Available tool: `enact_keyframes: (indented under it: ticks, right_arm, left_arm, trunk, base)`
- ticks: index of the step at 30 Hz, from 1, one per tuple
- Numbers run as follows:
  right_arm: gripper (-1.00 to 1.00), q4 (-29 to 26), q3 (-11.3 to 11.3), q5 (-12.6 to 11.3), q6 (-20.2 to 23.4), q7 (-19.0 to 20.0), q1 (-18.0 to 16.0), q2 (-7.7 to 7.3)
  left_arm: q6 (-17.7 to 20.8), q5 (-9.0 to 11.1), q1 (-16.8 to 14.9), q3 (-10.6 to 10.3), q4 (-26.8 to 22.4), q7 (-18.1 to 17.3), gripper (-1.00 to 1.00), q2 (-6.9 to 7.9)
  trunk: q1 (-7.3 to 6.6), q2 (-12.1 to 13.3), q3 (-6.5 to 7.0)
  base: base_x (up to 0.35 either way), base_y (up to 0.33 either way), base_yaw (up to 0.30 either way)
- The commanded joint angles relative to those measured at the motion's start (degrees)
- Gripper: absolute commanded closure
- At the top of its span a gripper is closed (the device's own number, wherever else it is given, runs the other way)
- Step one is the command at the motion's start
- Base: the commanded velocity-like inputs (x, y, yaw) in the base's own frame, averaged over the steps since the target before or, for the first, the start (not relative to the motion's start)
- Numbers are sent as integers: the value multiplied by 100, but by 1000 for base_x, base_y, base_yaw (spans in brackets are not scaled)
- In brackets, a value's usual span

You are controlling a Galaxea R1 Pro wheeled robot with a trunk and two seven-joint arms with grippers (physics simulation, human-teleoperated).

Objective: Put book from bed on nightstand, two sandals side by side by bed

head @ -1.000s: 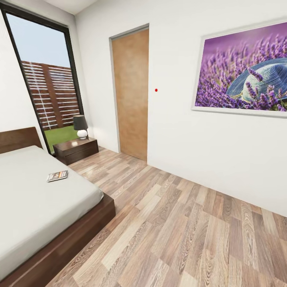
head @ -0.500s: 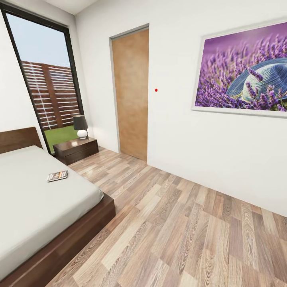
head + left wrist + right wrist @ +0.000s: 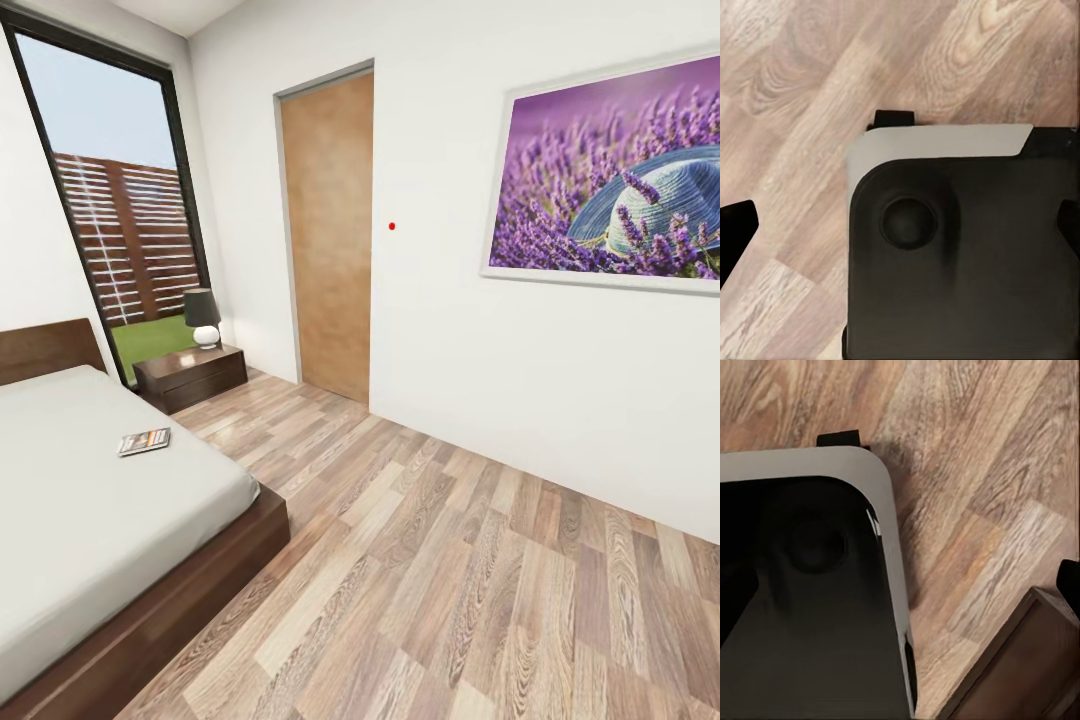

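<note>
- Below both wrist cameras: the robot's dark base with its pale rim (image 3: pixel 937 142), over the wood-plank floor (image 3: pixel 810 82).
- Left wrist view: black shapes at the frame edges could be parts of the left gripper's fingers; cannot tell how far apart they stand, or whether they hold anything.
- Right wrist view: the base corner (image 3: pixel 881 487) lies over the planks; a black sliver at the frame edge may be a finger of the right gripper. Its opening cannot be told either.
- Same view, one corner: a dark brown wooden edge (image 3: pixel 1020 667) sits on the floor, close to the base; it matches the bed frame's colour, but identity is uncertain.
- Head view: the bed (image 3: pixel 180 590) occupies the lower left, light-grey mattress on a dark frame, headboard against the left wall.
- The book (image 3: pixel 144 441) lies flat on the mattress, near the bed's right-hand edge, towards the headboard end.
- The nightstand (image 3: pixel 190 375) stands just beyond the bed's head, beside the window (image 3: pixel 110 200); a black-shaded lamp (image 3: pixel 203 317) stands on top.
- Further right: a brown door (image 3: pixel 328 230), a small red dot (image 3: pixel 391 226) on the white wall, and a framed lavender picture (image 3: pixel 610 170).
</note>
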Motion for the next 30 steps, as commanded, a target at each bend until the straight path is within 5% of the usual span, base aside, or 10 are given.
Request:
enact_keyframes:
  ticks: [1, 11, 21, 30]
  right_arm:
    - [-100, -49, -23, -121, 4, -34, -2, -48]
    - [-100, -271, -27, -685, 35, -48, -2, -175]
    - [-100, -986, -29, -890, 146, -51, -2, -189]
    - [-100, -1604, -32, -917, 477, -33, -2, -190]
  left_arm:
    - [67, 166, -11, 7, -59, 44, -100, -13]
    - [268, 739, -401, 13, -133, 630, -100, -41]
    - [670, 820, -1004, 10, -201, 752, -100, -75]
    - [1022, 804, -1571, -6, -233, 770, -100, -397]
  trunk:
    - [0, -3, -5]
    - [0, -3, -5]
    - [0, -3, -5]
    - [0, -3, -5]
  base:
    - [0, 0, 0]
    - [0, 0, 0]
    - [0, 0, 0]
    - [0, 0, 0]
